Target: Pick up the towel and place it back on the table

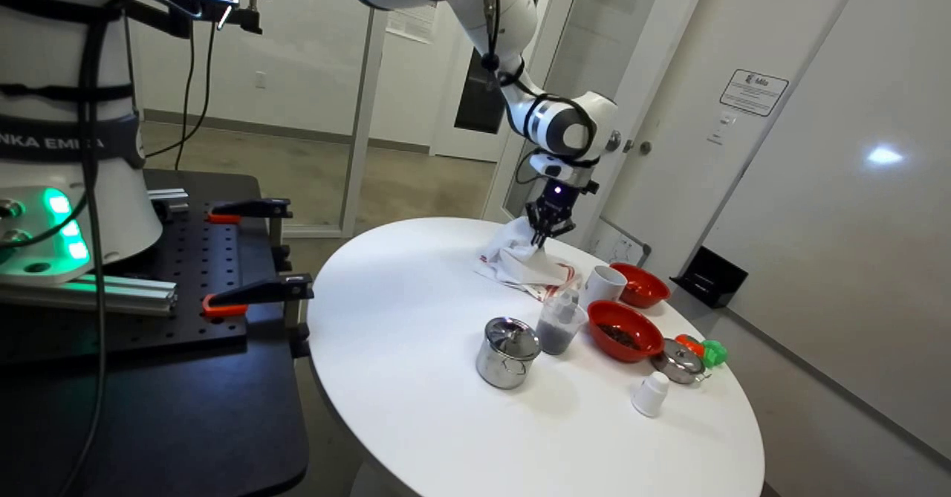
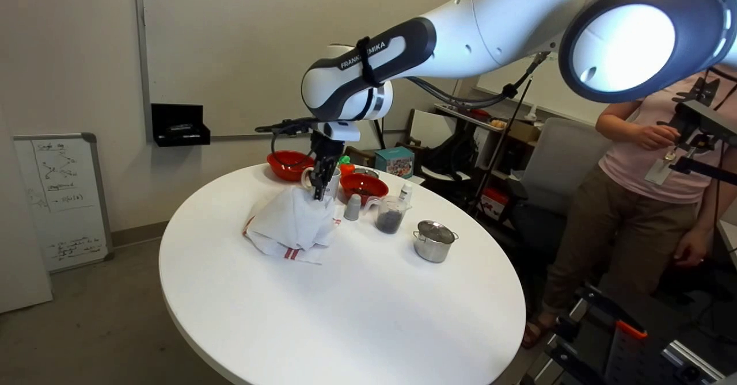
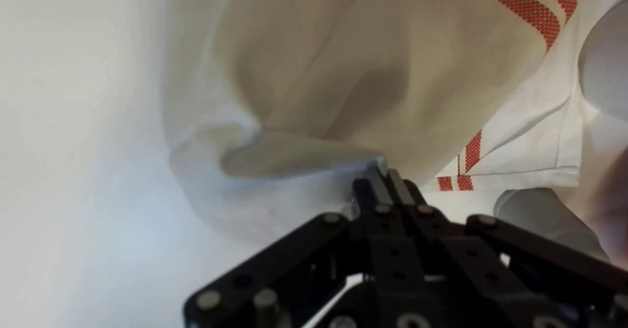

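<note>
The towel [image 1: 516,259] is a thin white cloth with red stripes near its edge. It is bunched on the glossy white round table [image 1: 416,296] in both exterior views [image 2: 291,224]. My gripper [image 1: 539,241] is shut on a fold of the towel, also seen in an exterior view [image 2: 318,194]. In the wrist view the closed fingertips [image 3: 387,173] pinch a peak of the towel [image 3: 314,73]. That peak is raised, while the lower, striped edges rest on the table [image 3: 73,171]. The cloth between the fingers is mostly hidden.
A white mug [image 1: 603,285] stands close beside the towel, with a small grey cup [image 2: 352,208] nearby. Beyond are two red bowls [image 1: 624,331] [image 1: 640,286], a clear measuring cup [image 2: 390,215], a steel pot [image 2: 435,241], a small white cup [image 1: 651,394] and a flat lidded pan [image 1: 678,362].
</note>
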Controlling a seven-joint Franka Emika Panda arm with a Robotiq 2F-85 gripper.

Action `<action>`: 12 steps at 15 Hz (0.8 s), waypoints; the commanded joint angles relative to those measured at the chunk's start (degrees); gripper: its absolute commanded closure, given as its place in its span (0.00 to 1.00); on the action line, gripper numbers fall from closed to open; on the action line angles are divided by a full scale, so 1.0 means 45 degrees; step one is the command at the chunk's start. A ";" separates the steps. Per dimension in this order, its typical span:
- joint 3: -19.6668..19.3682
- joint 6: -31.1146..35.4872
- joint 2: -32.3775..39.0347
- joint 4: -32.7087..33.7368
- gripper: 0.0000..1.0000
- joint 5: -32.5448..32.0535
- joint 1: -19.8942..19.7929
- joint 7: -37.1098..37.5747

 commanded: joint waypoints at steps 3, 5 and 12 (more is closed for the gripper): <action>-0.2363 0.2066 0.1128 -0.0653 1.00 0.5585 0.0923 -0.0026; -0.3197 0.2703 0.1430 -0.1279 1.00 0.7641 0.1588 -0.0031; -0.5112 0.1089 0.3267 0.0339 0.51 0.9488 0.3451 -0.0085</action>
